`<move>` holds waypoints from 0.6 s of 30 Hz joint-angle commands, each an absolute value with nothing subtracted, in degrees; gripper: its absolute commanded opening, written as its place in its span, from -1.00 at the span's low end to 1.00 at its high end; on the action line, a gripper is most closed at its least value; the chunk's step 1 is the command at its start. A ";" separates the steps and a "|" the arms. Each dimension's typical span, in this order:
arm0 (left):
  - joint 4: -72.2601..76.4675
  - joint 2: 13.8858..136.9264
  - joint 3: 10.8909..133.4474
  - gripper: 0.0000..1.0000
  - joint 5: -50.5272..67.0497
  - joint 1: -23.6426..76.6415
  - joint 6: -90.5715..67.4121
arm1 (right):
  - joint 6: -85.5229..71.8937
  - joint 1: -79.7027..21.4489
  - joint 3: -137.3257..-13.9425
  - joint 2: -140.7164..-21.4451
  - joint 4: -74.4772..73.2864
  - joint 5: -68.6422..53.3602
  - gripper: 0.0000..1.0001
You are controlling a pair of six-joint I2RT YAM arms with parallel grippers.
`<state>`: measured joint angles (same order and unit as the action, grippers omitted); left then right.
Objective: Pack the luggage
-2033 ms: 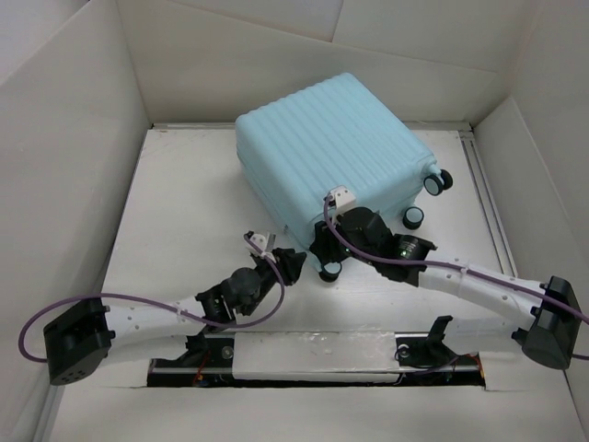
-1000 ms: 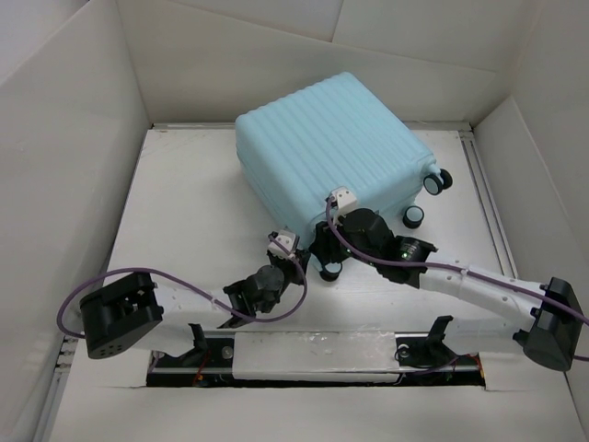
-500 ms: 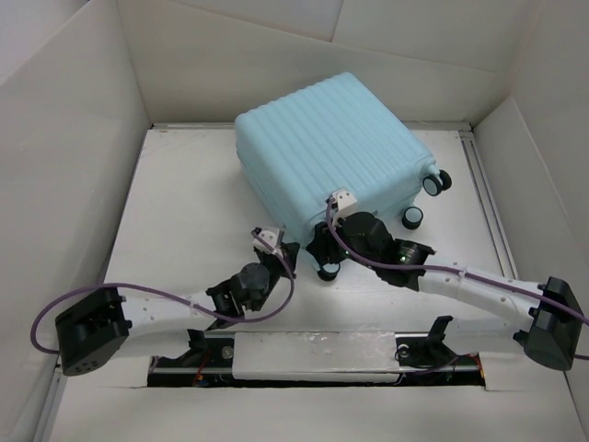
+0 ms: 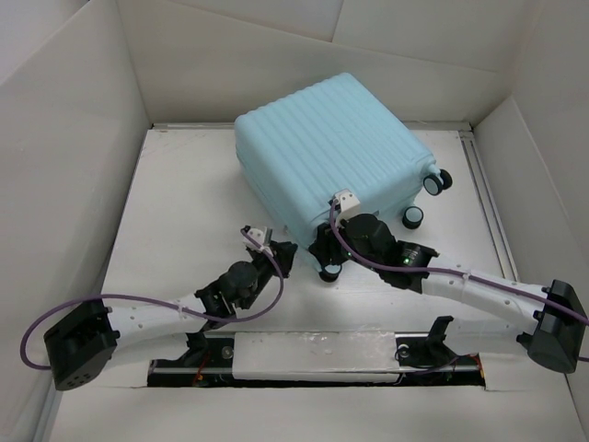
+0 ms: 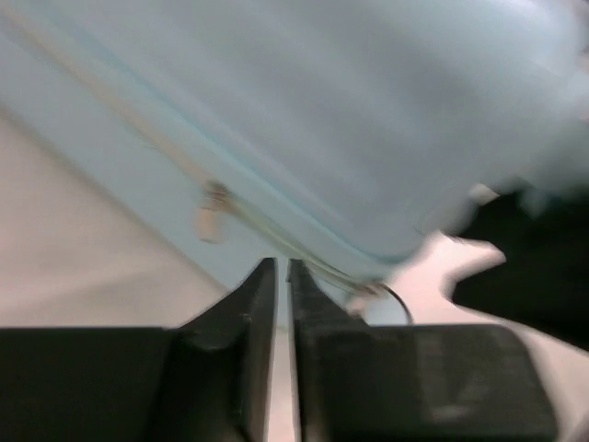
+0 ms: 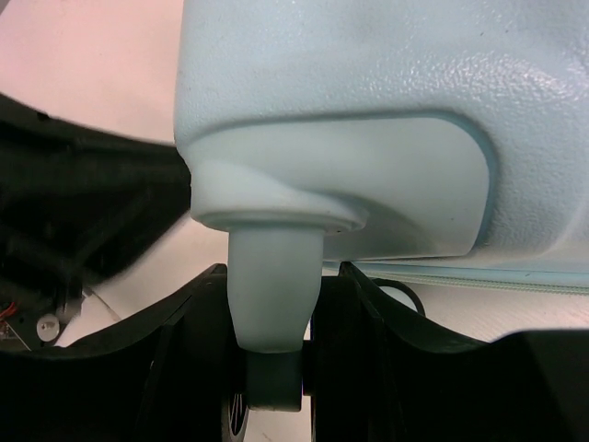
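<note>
The luggage [image 4: 327,152], a pale aqua ribbed hard-shell suitcase, lies closed on the table, turned at an angle. My right gripper [image 4: 324,250] is at its near corner, shut on the stem of a caster wheel [image 6: 274,295], as the right wrist view [image 6: 281,272] shows. My left gripper [image 4: 281,258] is shut and empty, just left of that corner. In the left wrist view, blurred, its tips [image 5: 281,267] point at the suitcase's zipper seam, with a zipper pull [image 5: 210,216] a little to the left.
Two more caster wheels [image 4: 432,184] [image 4: 413,217] stick out on the suitcase's right side. White walls [image 4: 64,157] enclose the table on the left, back and right. The arms' mounting rail [image 4: 313,354] runs along the near edge.
The left arm has swung about, its rear block dropping back to the lower left, and its gripper stays close to the suitcase's near corner. The right arm and the suitcase have hardly moved.
</note>
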<state>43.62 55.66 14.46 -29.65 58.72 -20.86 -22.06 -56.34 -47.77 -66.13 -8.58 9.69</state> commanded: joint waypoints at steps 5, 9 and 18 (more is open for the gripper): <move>50.18 58.88 16.34 0.06 -14.16 61.87 -20.49 | -20.57 -58.27 -50.88 -64.78 -3.96 5.71 -1.00; 50.19 63.71 19.24 0.14 -12.83 61.87 -19.60 | -20.57 -58.27 -51.42 -65.30 -3.96 4.58 -1.00; 54.49 71.28 21.09 -0.10 -23.54 61.87 -19.51 | -20.57 -58.80 -50.63 -65.30 -1.59 0.54 -1.00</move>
<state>49.52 68.97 18.26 -19.46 62.74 -19.81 -21.93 -56.34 -48.18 -66.26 -9.41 9.65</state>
